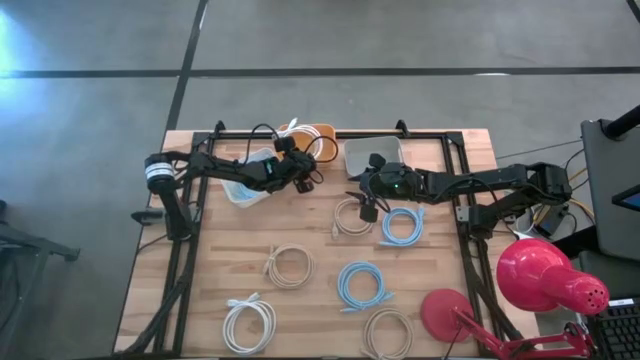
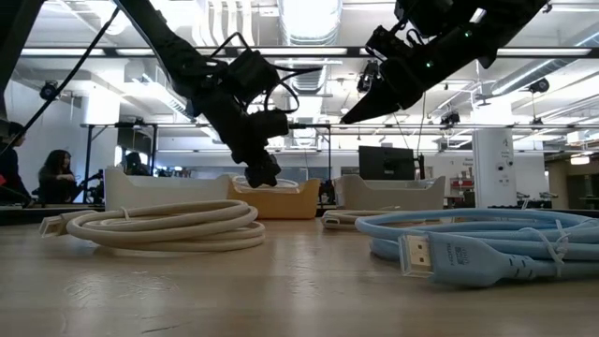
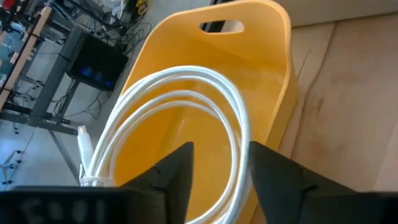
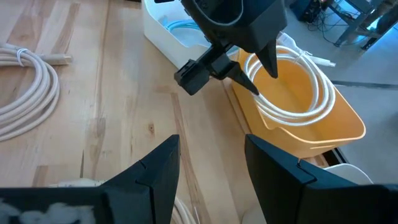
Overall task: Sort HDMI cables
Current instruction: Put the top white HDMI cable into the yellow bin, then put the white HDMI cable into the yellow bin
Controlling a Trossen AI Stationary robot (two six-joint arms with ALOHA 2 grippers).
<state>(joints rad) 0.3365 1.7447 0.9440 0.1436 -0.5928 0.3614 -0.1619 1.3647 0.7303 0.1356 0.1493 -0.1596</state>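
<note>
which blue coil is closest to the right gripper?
The light blue coil just right of the beige coil, near the right gripper. The other loose light blue coil lies farther toward the table's front, and a third sits in the white bin.

Overhead, table-level, two wrist views share the orange bin (image 4: 298, 118).

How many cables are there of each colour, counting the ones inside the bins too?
Light blue HDMI cables: 3
White HDMI cables: 2 in view
Beige HDMI cables: 3
Total: 8 in view
</note>
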